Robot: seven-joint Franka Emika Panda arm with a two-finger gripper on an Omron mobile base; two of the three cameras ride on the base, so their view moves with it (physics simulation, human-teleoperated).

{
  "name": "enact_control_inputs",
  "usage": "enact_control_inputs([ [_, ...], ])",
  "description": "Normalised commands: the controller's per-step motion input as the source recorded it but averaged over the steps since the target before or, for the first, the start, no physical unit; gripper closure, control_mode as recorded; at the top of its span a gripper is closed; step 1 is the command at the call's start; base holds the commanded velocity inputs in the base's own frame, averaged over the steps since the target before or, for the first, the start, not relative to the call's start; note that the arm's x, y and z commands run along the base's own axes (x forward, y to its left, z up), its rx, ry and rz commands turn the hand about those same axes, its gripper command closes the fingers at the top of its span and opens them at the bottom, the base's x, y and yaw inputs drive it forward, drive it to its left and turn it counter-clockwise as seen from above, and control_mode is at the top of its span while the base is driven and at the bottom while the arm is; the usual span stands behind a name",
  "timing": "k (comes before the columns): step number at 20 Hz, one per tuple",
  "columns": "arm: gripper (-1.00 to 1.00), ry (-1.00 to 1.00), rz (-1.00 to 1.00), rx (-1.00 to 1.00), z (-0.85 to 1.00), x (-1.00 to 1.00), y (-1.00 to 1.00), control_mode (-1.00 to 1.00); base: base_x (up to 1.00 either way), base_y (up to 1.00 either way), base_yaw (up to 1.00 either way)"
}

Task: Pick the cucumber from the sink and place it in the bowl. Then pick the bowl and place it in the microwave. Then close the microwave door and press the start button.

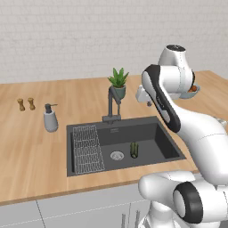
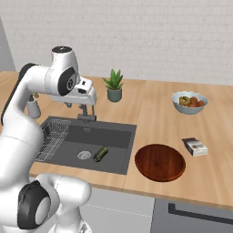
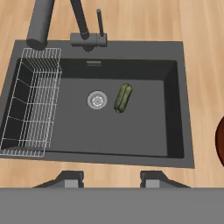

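one cucumber waiting in the sink, pincer high above it

the cucumber point(image 3: 123, 98) lies flat on the sink point(image 3: 131, 135) floor at the centre of the hand view, just beside the round drain point(image 3: 97, 100), with the wire rack point(image 3: 30, 100) at the left. the pincer point(image 3: 113, 180) hangs at the bottom edge, its fingertips point(image 3: 70, 179) spread apart with nothing between them. the bowl point(image 2: 160, 162) sits on the desk point(image 2: 150, 113) in the upper right of the right base view. risk: the cucumber is round and could roll toward the drain if the fingertips close off-centre, and a careless descent might clip the faucet point(image 3: 83, 26) near the upper left.
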Motion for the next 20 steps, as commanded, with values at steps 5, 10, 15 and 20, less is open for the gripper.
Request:
enact_control_inputs([
  [5,-1.00,0.02,0.00,0.00,0.00,0.00,0.00,-1.00,0.00,0.00,0.00],
  [10,-1.00,0.03,-0.10,0.00,-0.56,-0.03,0.00,-1.00,0.00,0.00,0.00],
  [15,-1.00,-0.01,-0.14,0.05,-0.76,0.02,-0.01,-1.00,0.00,0.00,0.00],
  [20,-1.00,0.00,-0.20,0.11,-0.98,0.15,-0.08,-1.00,0.00,0.00,0.00],
])
